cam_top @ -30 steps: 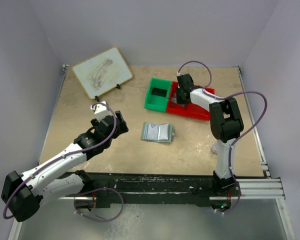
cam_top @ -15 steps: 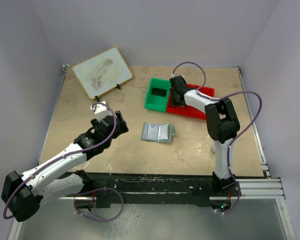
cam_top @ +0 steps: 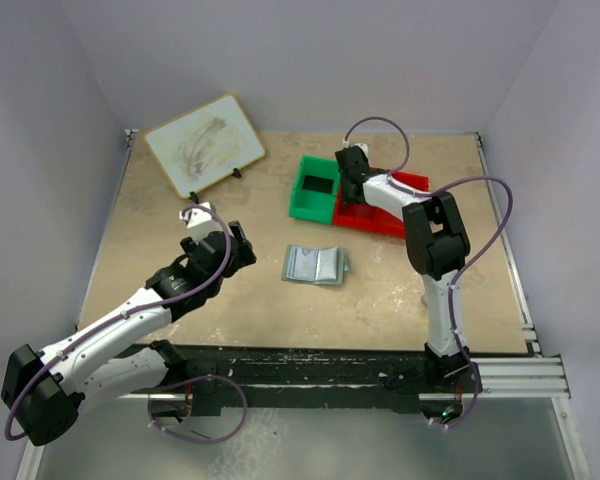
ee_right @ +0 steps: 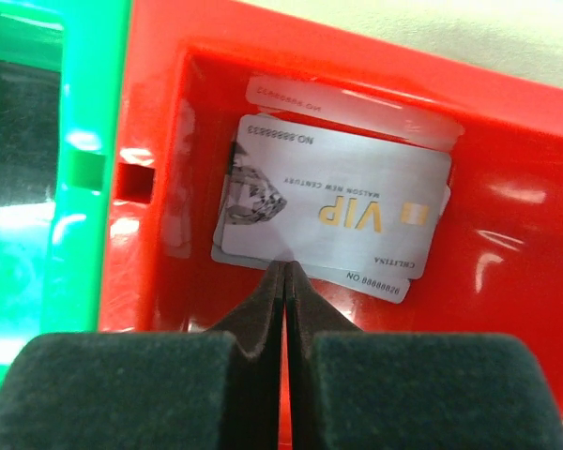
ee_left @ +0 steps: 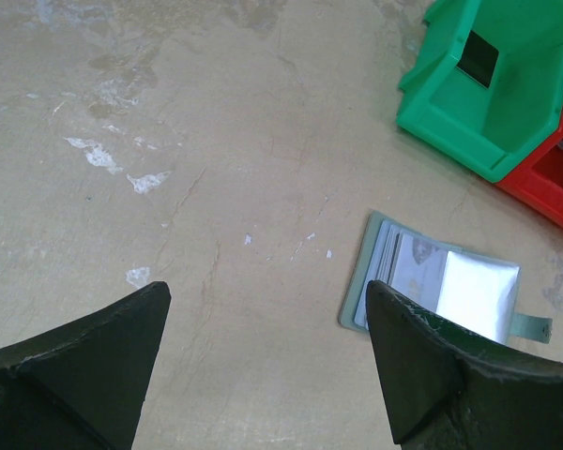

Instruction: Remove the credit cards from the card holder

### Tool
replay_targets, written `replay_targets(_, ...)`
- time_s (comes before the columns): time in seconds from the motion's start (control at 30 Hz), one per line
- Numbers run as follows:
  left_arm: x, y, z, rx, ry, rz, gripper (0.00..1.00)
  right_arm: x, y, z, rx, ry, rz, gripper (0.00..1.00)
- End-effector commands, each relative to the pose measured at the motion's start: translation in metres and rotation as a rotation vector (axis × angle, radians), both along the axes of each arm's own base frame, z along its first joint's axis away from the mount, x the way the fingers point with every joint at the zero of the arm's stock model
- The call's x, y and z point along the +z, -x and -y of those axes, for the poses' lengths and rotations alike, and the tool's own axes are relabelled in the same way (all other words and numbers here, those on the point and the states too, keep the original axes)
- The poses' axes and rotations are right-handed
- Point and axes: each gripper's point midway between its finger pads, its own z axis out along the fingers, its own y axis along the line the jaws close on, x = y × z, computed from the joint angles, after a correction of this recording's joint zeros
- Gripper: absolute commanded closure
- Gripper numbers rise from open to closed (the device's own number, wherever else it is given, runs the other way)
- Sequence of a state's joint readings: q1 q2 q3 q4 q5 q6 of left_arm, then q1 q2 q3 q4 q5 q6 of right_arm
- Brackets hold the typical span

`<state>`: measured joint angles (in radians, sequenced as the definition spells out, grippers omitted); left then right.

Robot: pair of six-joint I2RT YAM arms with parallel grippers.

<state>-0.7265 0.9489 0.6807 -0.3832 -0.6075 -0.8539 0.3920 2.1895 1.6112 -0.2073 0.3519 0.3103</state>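
Left hand (ee_left: 265,305): we saw it spread wide, empty.
Right hand (ee_right: 283,272): closed tight on nothing, above the cards (ee_right: 342,211) in the red bin (ee_right: 511,178).

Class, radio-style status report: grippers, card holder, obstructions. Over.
Left gripper open, short of card holder. Right gripper shut, over VIP cards in red bin. Card holder open flat, cards inside. Nothing blocking.
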Motion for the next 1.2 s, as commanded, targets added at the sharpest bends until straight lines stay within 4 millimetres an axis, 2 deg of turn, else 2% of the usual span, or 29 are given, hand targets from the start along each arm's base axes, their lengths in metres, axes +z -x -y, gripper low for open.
replay_targets(0.0, 0.018, -0.007, 0.001, 0.020, 0.034, 0.046, 0.18, -0.017, 0.008, 0.022, -0.052, 0.105, -0.050, 1.00)
replay_targets(0.27, 0.016, -0.007, 0.001, 0.021, 0.034, 0.043, 0.18, -0.020, 0.007, 0.033, -0.074, 0.145, -0.050, 1.00)
replay_targets(0.4, 0.017, -0.007, 0.001, 0.021, 0.035, 0.044, 0.18, -0.020, 0.003, 0.029, -0.069, 0.114, -0.046, 1.00)
replay_targets(0.53, 0.016, -0.006, 0.002, 0.013, 0.034, 0.038, 0.18, -0.015, 0.000, 0.028, -0.070, 0.108, -0.033, 0.98)
replay_targets(0.67, 0.015, -0.006, 0.002, 0.016, 0.033, 0.038, 0.18, -0.001, -0.002, 0.021, -0.044, 0.066, -0.013, 0.96)
replay_targets(0.7, 0.015, -0.006, 0.002, 0.015, 0.034, 0.039, 0.17, 0.007, -0.002, 0.018, -0.035, 0.049, -0.001, 0.95)
replay_targets(0.83, 0.016, -0.007, 0.004, 0.011, 0.042, 0.041, 0.17, 0.061, -0.003, 0.004, 0.028, -0.043, 0.093, 0.90)
replay_targets(0.9, 0.017, -0.008, 0.006, 0.008, 0.045, 0.044, 0.17, 0.092, -0.002, 0.006, 0.025, -0.054, 0.154, 0.88)
replay_targets(0.97, 0.018, -0.009, 0.006, 0.008, 0.048, 0.046, 0.17, 0.116, 0.004, 0.005, 0.036, -0.079, 0.192, 0.85)
replay_targets(1.1, 0.016, -0.011, 0.011, -0.002, 0.055, 0.041, 0.17, 0.148, 0.021, 0.007, 0.047, -0.113, 0.232, 0.81)
replay_targets(1.17, 0.015, -0.011, 0.012, -0.005, 0.055, 0.036, 0.17, 0.175, 0.034, 0.012, 0.035, -0.132, 0.298, 0.80)
